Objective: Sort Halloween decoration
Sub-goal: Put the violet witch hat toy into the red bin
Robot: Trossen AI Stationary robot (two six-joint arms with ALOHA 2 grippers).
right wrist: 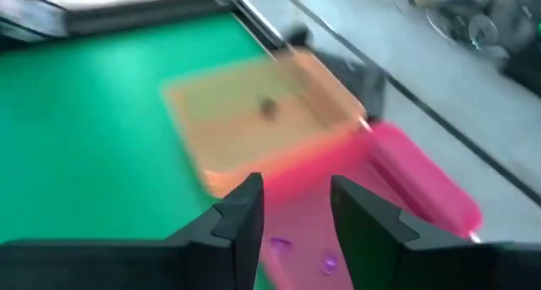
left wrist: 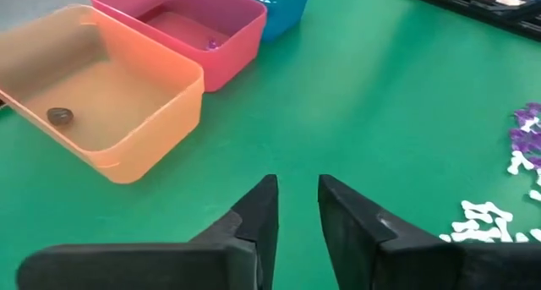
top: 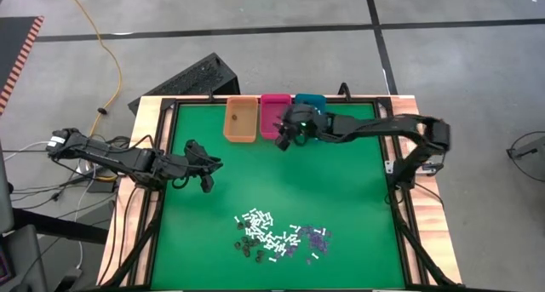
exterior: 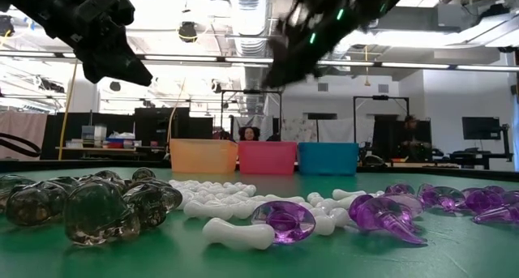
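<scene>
The Halloween decoration pieces (top: pixel 277 237) lie in a loose pile on the green mat near the front edge. In the low view the dark pieces (exterior: pixel 97 205) are on the left, the white sticks (exterior: pixel 227 203) in the middle and the purple bits (exterior: pixel 381 213) on the right. My left gripper (left wrist: pixel 297 184) hangs open and empty above the mat at the left (top: pixel 204 171). My right gripper (right wrist: pixel 296 187) is open and empty, raised over the pink bin (top: pixel 274 113), in which purple bits (right wrist: pixel 279 243) lie.
Three bins stand in a row at the mat's far edge: orange (top: pixel 241 120) with one dark piece (left wrist: pixel 59 115) inside, pink (left wrist: pixel 182 28) with a purple bit, teal (top: pixel 310 103). Bare green mat (top: pixel 341 181) lies between the bins and the pile.
</scene>
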